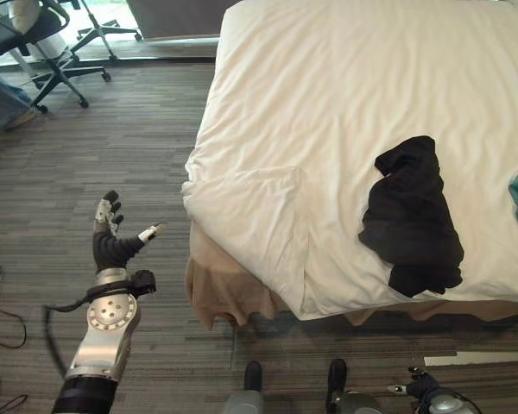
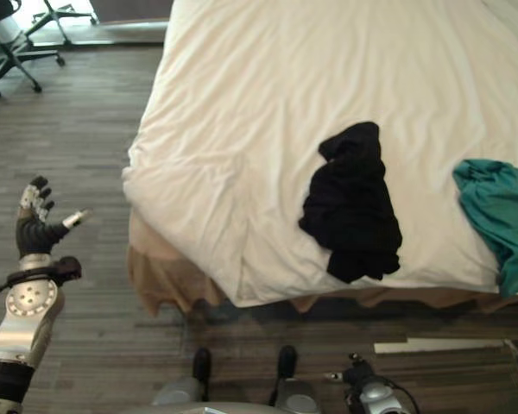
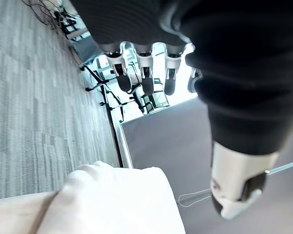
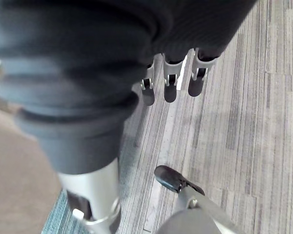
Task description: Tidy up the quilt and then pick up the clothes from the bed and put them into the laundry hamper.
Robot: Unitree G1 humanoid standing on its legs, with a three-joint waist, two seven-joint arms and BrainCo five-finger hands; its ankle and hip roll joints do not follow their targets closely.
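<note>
**Both hands empty beside the bed, clothes lying on the quilt**

The left hand (image 1: 110, 235) is raised over the floor (image 1: 112, 155) to the left of the bed, fingers straight and spread, thumb held out toward the mattress, holding nothing. Its wrist view shows the fingers (image 3: 147, 80) extended in a row with the thumb apart, and the near corner of the quilt beyond them. The right hand (image 2: 356, 376) hangs low by the foot of the bed, over the floor; its wrist view shows the fingers (image 4: 170, 87) relaxed and pointing down at the floorboards, gripping nothing.

The white quilt (image 1: 345, 95) covers the bed and lies mostly smooth, with a turned-over fold at the near left corner (image 1: 246, 203), where it hangs over a tan bed skirt (image 1: 220, 289). A black garment (image 2: 354, 203) lies crumpled on the quilt near the foot edge. A teal garment (image 2: 499, 207) lies to its right, apart from it, reaching the quilt's edge. An office chair (image 1: 34, 39) stands on the floor at the far left.
</note>
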